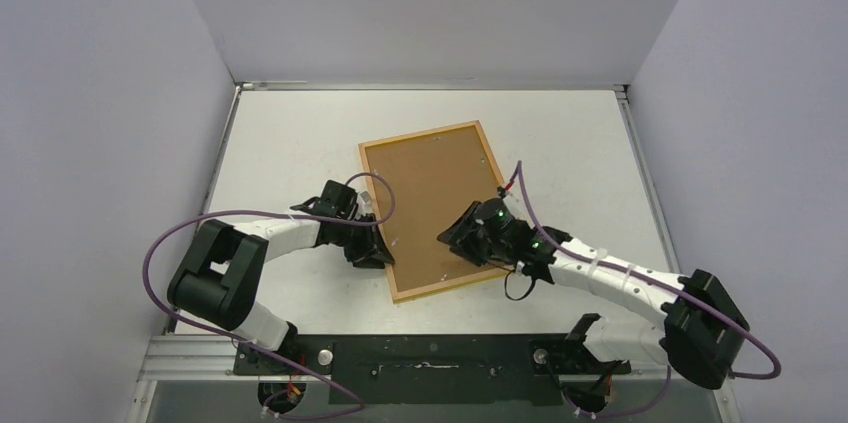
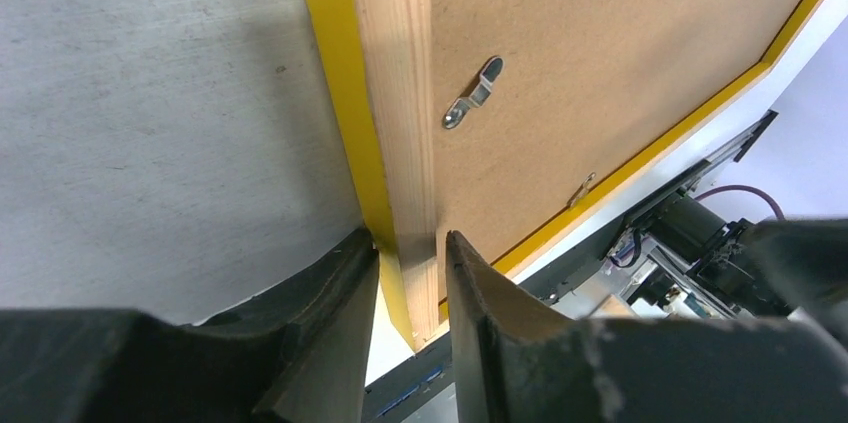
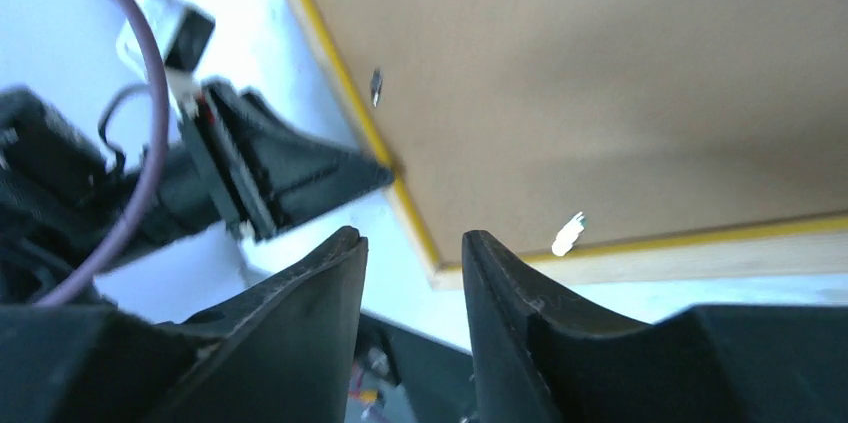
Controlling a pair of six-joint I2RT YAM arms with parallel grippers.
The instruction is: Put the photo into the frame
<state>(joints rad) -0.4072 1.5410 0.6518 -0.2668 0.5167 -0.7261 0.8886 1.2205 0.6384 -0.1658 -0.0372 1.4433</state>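
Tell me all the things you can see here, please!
frame: one, yellow edge and light-wood back, lying back-up mid-table.
backing board: one, brown, inside the frame.
metal clips: at least two, silver, along the board's edges.
table: one, white, under everything.
walls: three, pale grey, around the table.
cables: two, purple, looping off the arms.
left arm: white and black; left gripper straddles the frame's rail.
right arm: white and black; right gripper open above the frame's near end.

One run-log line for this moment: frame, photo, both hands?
frame: back-up on table, backing board in | photo: not in view | left hand: straddles frame rail, grip unclear | right hand: open, empty, above frame
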